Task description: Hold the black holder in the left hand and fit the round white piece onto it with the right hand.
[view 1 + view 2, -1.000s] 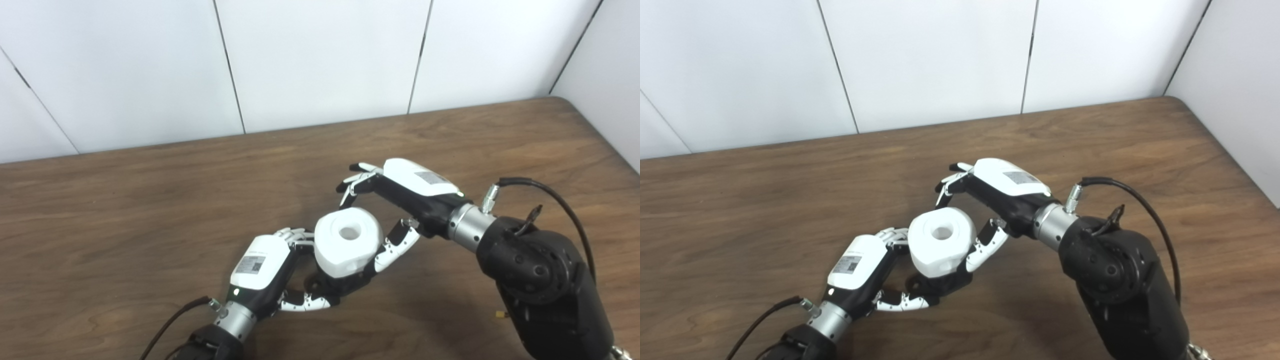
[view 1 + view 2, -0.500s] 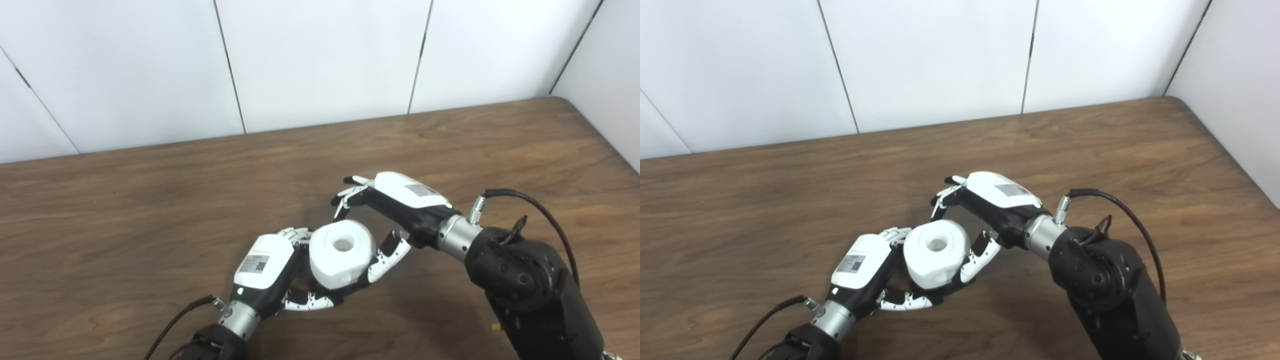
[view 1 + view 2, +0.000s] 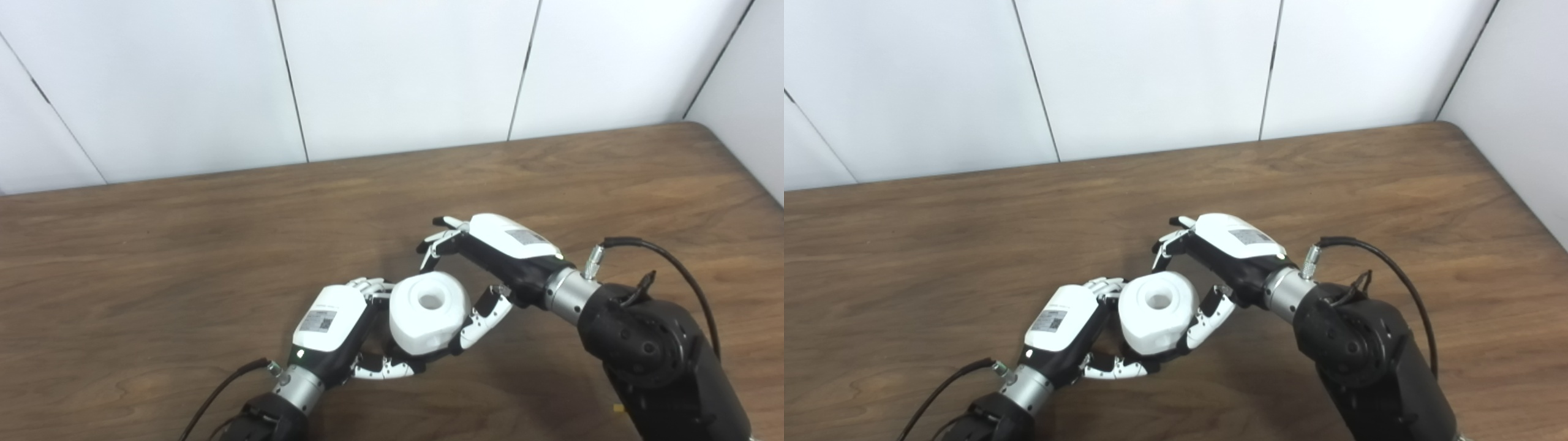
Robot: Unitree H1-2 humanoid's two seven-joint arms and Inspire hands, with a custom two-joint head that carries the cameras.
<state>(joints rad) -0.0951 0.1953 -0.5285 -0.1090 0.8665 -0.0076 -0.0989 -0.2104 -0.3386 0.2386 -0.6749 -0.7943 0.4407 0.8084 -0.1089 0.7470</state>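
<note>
The round white piece [image 3: 429, 311], with a hole in its top, sits on the black holder [image 3: 436, 357], which is almost wholly hidden beneath it. My left hand [image 3: 334, 324] is curled around the holder from the left, its thumb under the white piece. My right hand [image 3: 493, 257] comes in from the right. Its fingers [image 3: 432, 248] arch over the piece's far edge and its thumb [image 3: 484, 315] presses the piece's right side. The same scene shows in the right eye view, with the white piece [image 3: 1157, 309] between both hands.
The brown wooden table [image 3: 184, 245] spreads out around the hands. White wall panels [image 3: 398, 73] stand behind its far edge. The table's right corner [image 3: 710, 131] meets a side wall. Black cables [image 3: 661, 257] run from both wrists.
My right hand and the white piece have come down, keeping the same hold. The camera has shifted slightly.
</note>
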